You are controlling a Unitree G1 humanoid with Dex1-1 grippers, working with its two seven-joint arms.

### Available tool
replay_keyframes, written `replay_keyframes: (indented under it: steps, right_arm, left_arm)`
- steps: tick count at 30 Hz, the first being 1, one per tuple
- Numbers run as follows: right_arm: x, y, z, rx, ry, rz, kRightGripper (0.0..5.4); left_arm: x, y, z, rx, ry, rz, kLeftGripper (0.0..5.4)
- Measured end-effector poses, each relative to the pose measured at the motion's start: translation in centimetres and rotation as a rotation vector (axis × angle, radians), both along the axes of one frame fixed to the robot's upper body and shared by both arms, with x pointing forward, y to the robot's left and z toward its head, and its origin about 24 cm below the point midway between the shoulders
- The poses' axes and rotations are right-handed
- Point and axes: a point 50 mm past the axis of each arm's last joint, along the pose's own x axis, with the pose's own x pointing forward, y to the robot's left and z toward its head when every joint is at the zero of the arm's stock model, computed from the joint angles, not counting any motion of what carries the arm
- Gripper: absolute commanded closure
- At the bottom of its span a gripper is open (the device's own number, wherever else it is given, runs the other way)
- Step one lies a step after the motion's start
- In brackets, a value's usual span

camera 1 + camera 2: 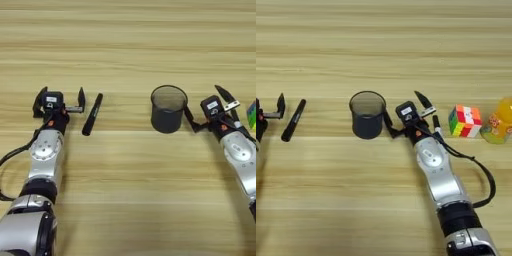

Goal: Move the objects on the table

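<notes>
A round black mesh cup (367, 116) stands upright on the plank-grained table (130, 190). The right gripper (406, 113) reaches forward just right of it, jaws spread, empty. A cube (465, 121) and bottle (498, 122) sit further right. The left gripper (59, 103) is spread beside a slim black marker (92, 114).

Tabletop (130, 30) carries everything in one rough row. Far left: my left gripper (59, 100), fingers spread. Black marker (92, 114) lies just right of it, apart from fingers. Pen cup (367, 114) upright, mid-row. My right gripper (405, 113) just right of cup, fingers spread. Second marker (437, 125) beside that gripper's right. Puzzle cube (465, 121) further right; juice bottle (498, 121) at right edge.
</notes>
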Motion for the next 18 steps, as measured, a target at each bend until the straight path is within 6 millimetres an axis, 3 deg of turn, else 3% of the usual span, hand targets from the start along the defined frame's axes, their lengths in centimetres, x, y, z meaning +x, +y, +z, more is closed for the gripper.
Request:
replay_keyframes:
  steps: [8,18]
  right_arm:
    - [-0.2,1.2,-0.2,0.013,0.006,0.038,0.04]
    - [-0.1,0.6,-0.1,0.014,0.004,0.016,0.04]
  left_arm:
    - [0.0,0.0,0.0,0.0,0.0,0.0,0.0]
    - [0.0,0.0,0.0,0.0,0.0,0.002,0.0]
